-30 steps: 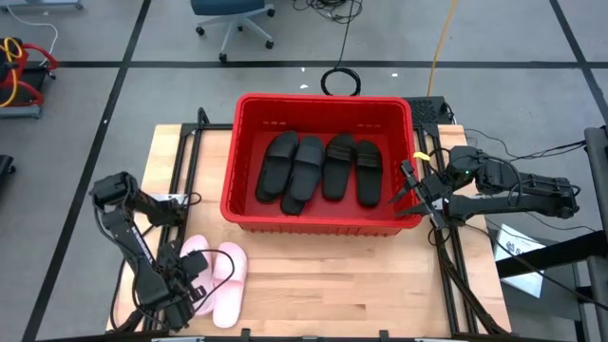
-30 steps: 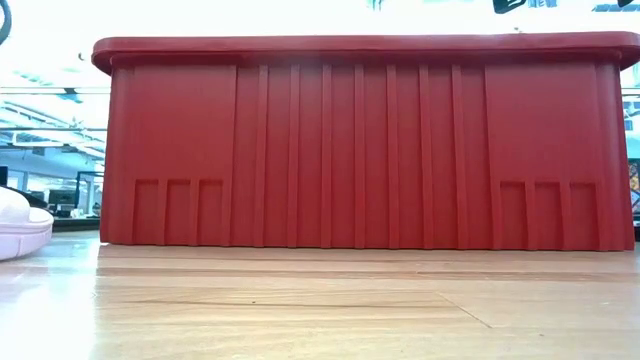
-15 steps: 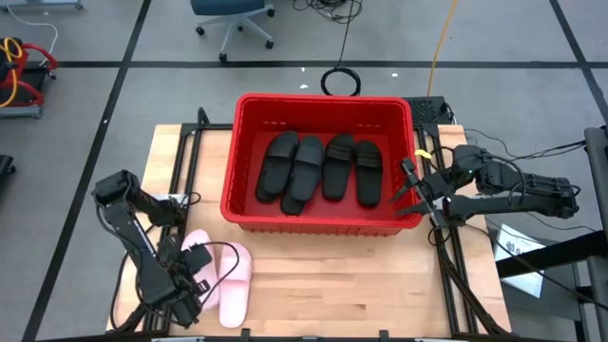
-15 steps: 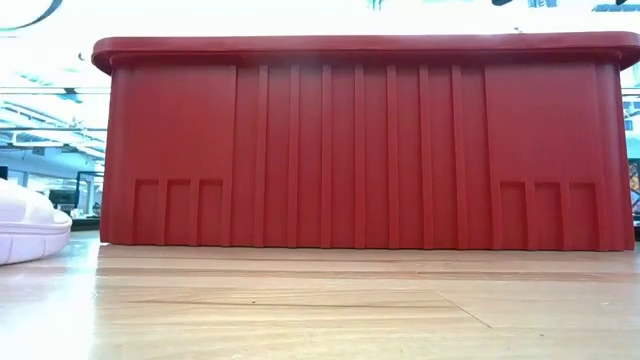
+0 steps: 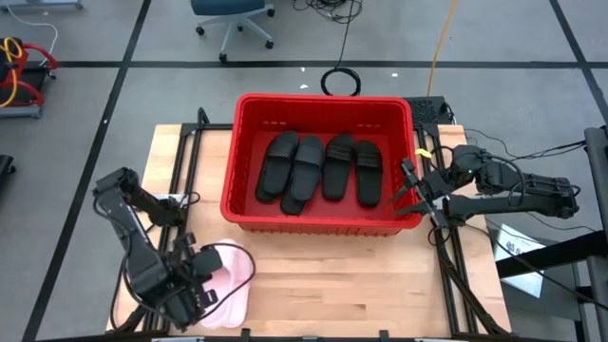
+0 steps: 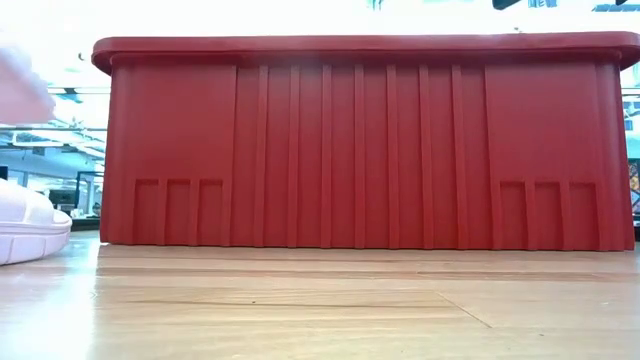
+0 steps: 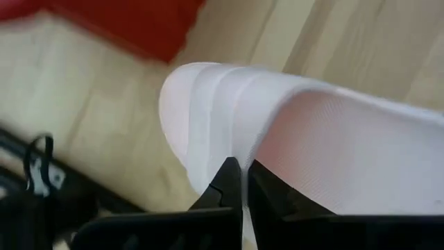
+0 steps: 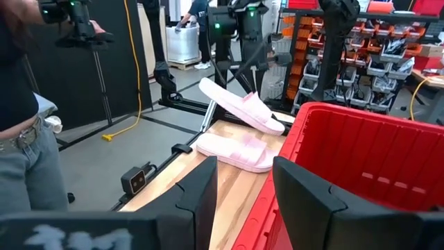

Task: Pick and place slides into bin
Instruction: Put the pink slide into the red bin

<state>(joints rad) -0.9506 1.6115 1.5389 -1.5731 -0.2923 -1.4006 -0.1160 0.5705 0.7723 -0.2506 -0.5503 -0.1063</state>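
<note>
The red bin point(image 5: 323, 103) stands at the table's far middle with several black slides point(image 5: 323, 169) lying in it. My left gripper point(image 5: 197, 278), near the front left corner, is shut on one pale pink slide point(image 8: 243, 104), which hangs tilted in the air. The other pink slide point(image 8: 236, 153) lies flat on its sole on the table below it point(image 6: 25, 225). My right gripper point(image 8: 243, 201) hovers open and level beside the bin's right wall point(image 5: 408, 185), with nothing between its fingers. My left gripper pinches a thin edge of the pink slide point(image 7: 239, 149) between its two fingers, about midway along the slide; strap or side rim, I cannot tell. The fingers come steeply from above. The slide hangs clear of the table, tilted, its end toward the bin lower point(image 8: 277, 128).
Bare wooden table point(image 5: 361, 275) lies between the pink slides and the bin's near wall point(image 6: 360, 150). Cables and frame rails run along both table sides. A person point(image 8: 21, 139) stands beyond the table's near left side. An office chair point(image 5: 233, 14) stands behind the bin.
My left gripper has risen, carrying one pink slide up off the table and tipping it, so that it now hangs partly over the other one. The second pink slide has stayed on the table, shifted slightly toward the right.
</note>
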